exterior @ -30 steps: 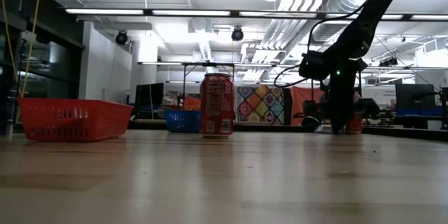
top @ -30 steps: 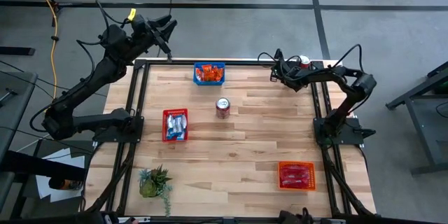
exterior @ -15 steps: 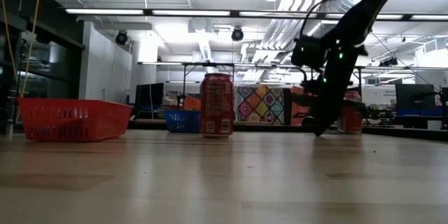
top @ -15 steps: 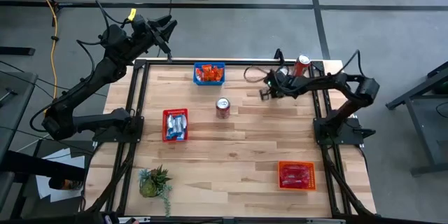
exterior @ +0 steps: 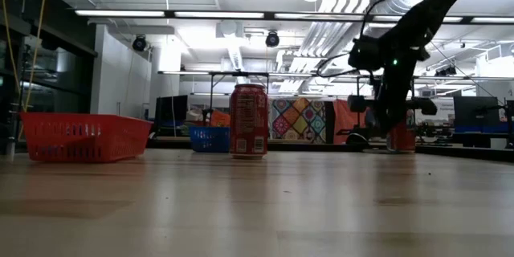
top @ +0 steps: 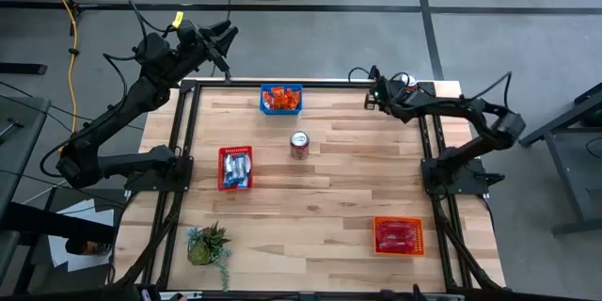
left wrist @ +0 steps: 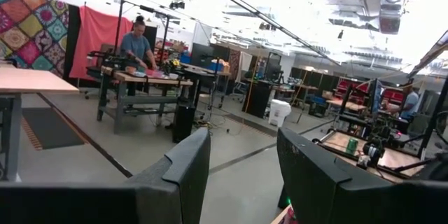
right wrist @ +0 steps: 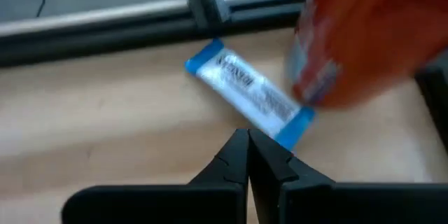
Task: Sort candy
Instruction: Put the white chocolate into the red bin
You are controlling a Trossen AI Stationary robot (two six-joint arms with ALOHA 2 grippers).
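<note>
Up high: right gripper (top: 373, 95) at far right corner of wooden table (top: 320, 198), fingers pressed together, holding nothing. Left gripper (top: 224, 42) waits off far left corner, fingers apart. Candy packets fill blue basket (top: 281, 99), red basket (top: 235, 167), orange basket (top: 399, 236).

Low: round can (exterior: 249, 120) stands mid-table.

Right wrist: flat shiny blue-and-white candy (right wrist: 245, 93) lies just past closed fingertips, beside blurry red can (right wrist: 364, 35).
</note>
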